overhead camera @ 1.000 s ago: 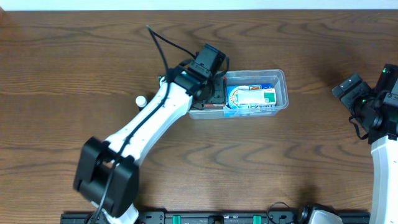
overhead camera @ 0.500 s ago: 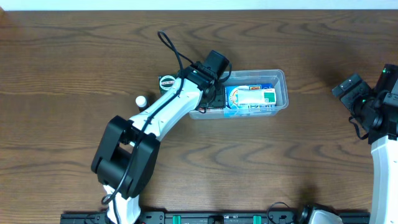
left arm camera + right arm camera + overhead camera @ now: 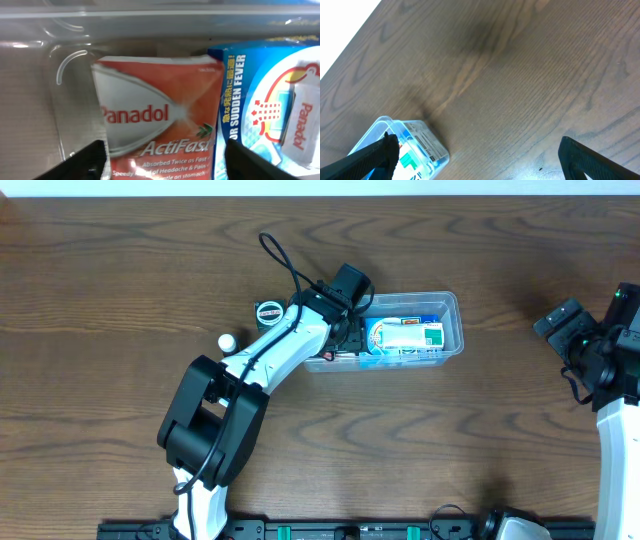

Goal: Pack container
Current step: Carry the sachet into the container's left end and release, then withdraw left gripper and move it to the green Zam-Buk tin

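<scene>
Left wrist view: left tool (image 3: pixel 164 152) was open, fingers spread either side of a red Panadol box (image 3: pixel 155 115) lying in the container (image 3: pixel 60 85), blue fever pack (image 3: pixel 250 90) just right of it. Right tool (image 3: pixel 479 155) also open, above the surface (image 3: pixel 520 75), container well off to its front-left.

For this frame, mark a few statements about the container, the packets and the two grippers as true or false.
1. The red Panadol ActiFast box lies inside the container. True.
2. The right gripper holds a packet. False: it is open and empty, over bare table.
3. A small round tin sits outside the container. True.
4. The left gripper is at the container's right end. False: it is at the left end.
5. A blue packet lies beside the red box. True.
</scene>
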### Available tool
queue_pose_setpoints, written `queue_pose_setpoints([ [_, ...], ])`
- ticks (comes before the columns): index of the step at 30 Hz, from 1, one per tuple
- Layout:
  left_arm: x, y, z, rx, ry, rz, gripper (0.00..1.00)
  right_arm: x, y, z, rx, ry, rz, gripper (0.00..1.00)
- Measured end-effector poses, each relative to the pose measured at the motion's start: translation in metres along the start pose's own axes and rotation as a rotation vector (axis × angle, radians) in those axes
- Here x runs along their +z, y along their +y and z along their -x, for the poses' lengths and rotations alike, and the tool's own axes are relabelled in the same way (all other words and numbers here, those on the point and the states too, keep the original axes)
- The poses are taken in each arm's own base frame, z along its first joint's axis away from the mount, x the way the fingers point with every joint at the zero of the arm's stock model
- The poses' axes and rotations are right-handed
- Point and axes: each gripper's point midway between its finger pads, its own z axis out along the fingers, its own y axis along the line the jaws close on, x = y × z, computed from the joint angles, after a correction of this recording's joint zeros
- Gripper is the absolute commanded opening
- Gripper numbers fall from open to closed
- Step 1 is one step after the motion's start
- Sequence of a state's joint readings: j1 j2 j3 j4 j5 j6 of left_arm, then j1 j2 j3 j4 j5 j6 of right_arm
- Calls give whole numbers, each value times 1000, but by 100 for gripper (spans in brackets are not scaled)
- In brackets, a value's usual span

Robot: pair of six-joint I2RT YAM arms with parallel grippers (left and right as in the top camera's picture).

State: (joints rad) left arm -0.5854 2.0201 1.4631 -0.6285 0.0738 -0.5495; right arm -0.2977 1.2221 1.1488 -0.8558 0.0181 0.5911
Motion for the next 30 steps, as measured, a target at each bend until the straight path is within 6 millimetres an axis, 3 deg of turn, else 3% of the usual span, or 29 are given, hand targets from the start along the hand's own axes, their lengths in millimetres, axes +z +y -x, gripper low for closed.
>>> queue_pose_setpoints([
  [30, -7, -12, 2, 0, 9, -77, 83, 0, 0, 0, 0, 0, 0, 99],
])
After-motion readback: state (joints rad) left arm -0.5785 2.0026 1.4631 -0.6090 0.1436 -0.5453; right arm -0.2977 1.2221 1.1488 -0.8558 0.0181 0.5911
